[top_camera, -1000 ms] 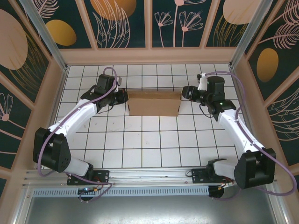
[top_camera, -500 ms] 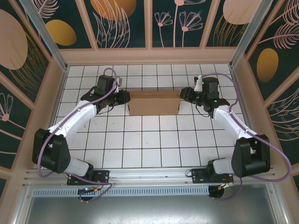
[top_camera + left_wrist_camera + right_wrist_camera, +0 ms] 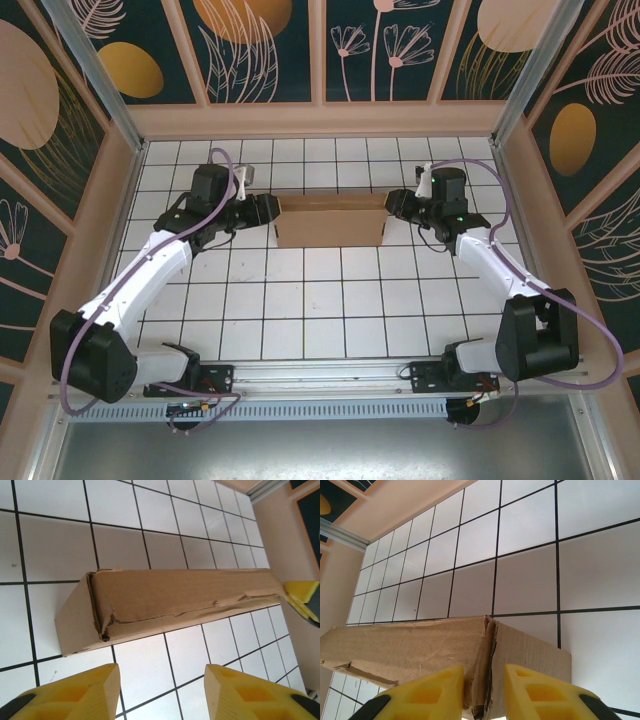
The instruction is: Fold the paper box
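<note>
The paper box (image 3: 330,222) looks light and crease-prone, best held by its end walls: right gripper (image 3: 484,680) sits part open around the 3 o'clock end, left gripper (image 3: 162,690) gapes wide off 9 o'clock.

I note a white tiled table (image 3: 300,300) with black grout, dark floral wall panels (image 3: 260,50) far and at both sides, aluminium rail (image 3: 350,410) near.
</note>
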Controlling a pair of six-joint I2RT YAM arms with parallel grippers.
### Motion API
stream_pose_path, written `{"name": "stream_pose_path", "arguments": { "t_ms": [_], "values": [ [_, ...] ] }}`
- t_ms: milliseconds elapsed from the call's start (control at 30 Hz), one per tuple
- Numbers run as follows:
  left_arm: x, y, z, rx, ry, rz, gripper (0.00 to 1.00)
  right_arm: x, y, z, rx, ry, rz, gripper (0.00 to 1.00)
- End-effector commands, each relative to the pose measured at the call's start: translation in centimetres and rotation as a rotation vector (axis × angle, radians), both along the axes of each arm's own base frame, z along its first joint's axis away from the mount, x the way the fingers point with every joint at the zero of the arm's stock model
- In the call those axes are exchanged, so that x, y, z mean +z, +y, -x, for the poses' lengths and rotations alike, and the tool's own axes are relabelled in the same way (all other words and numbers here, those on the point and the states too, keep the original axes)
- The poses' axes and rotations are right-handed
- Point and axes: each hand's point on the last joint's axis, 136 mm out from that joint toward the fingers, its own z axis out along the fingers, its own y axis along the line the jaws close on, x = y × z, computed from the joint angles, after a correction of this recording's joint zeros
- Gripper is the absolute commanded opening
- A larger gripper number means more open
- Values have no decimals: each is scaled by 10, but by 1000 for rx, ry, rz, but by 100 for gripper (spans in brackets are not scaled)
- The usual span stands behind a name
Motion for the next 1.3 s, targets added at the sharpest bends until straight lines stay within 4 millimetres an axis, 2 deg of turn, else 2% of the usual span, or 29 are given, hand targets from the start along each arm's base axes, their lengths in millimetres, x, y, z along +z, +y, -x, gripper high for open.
{"name": "stream_pose_path", "arguments": {
  "t_ms": [0, 100, 267, 533, 700, 800, 933, 1033, 1167, 1267],
  "values": [
    [7, 11, -7, 42, 20, 22, 50, -8, -4, 6, -26, 18, 24, 27],
    [-6, 20, -22, 78, 47, 47, 51, -9, -5, 6, -27, 17, 25, 27],
    [-32, 14, -36, 78, 87, 73, 52, -8, -5, 3, -24, 14, 33, 28],
    [-39, 9, -45, 77, 87, 102, 51, -10, -5, 6, -11, 15, 47, 27],
    [-57, 9, -41, 81, 120, 102, 48, -18, -5, 8, -9, 28, 53, 27],
    [-80, 13, -34, 94, 167, 88, 44, -24, -7, 10, -12, 38, 65, 27],
    [-107, 17, -28, 124, 210, 76, 40, -44, -11, 15, -20, 71, 83, 25],
    [-120, 17, -25, 133, 239, 89, 33, -62, -12, 19, -18, 114, 94, 22],
    [-128, 17, -24, 142, 252, 95, 25, -73, -11, 23, -10, 145, 97, 17],
    [-118, 17, -27, 136, 219, 102, 24, -58, -6, 21, 4, 103, 68, 16]
  ]
}}
